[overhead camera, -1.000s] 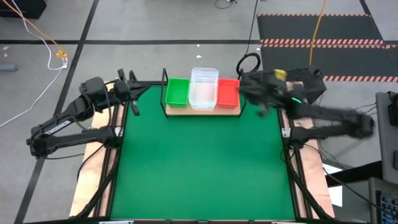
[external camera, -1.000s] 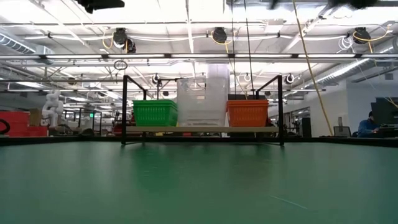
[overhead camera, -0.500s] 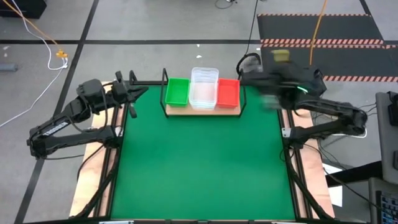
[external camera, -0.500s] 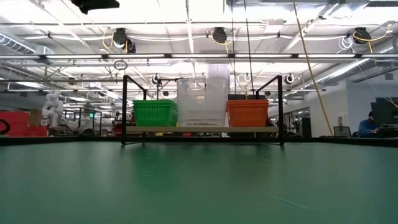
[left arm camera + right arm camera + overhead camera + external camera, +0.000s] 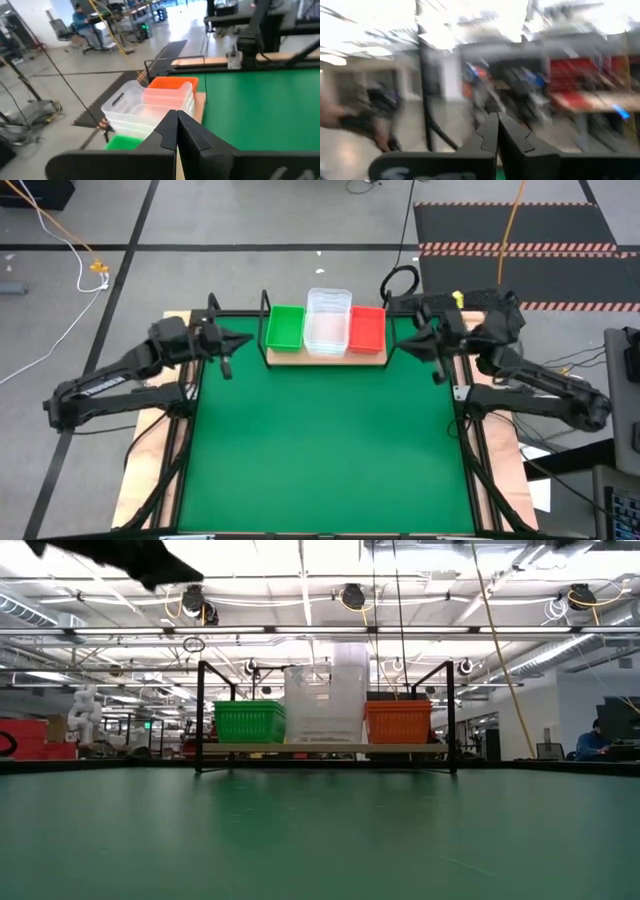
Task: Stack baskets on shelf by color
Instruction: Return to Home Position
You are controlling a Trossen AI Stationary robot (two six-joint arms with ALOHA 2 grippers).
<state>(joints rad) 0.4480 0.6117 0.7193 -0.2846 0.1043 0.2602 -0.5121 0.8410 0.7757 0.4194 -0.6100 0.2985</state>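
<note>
A light wooden shelf board on a black wire frame (image 5: 310, 359) stands at the far middle of the green-topped counter (image 5: 330, 440), its long axis running from left to right. On it sit three stacks of small rectangular open-top plastic baskets, side by side and touching. The green stack (image 5: 286, 327) is at the left end, the clear see-through stack (image 5: 328, 322) is in the middle and the red stack (image 5: 367, 329) is at the right end. Each basket's long side runs from front to back. The low view shows the clear stack standing taller than its neighbours. How many baskets make up each stack cannot be counted. No basket lies loose on the counter, so the sorting looks finished.

The shelf lies between the two arms. The left gripper (image 5: 175, 116) hangs near the green end and points toward it, with its fingers pressed together and holding nothing. The right gripper (image 5: 495, 117) hangs near the red end, also pressed together and empty. Neither touches the frame or a basket, and both are about equally near.

The step in hand appears to be the retreat to rest. It calls for each arm to draw outward and back, away from its own end of the shelf. The black corner posts are the only things close enough to catch.
</note>
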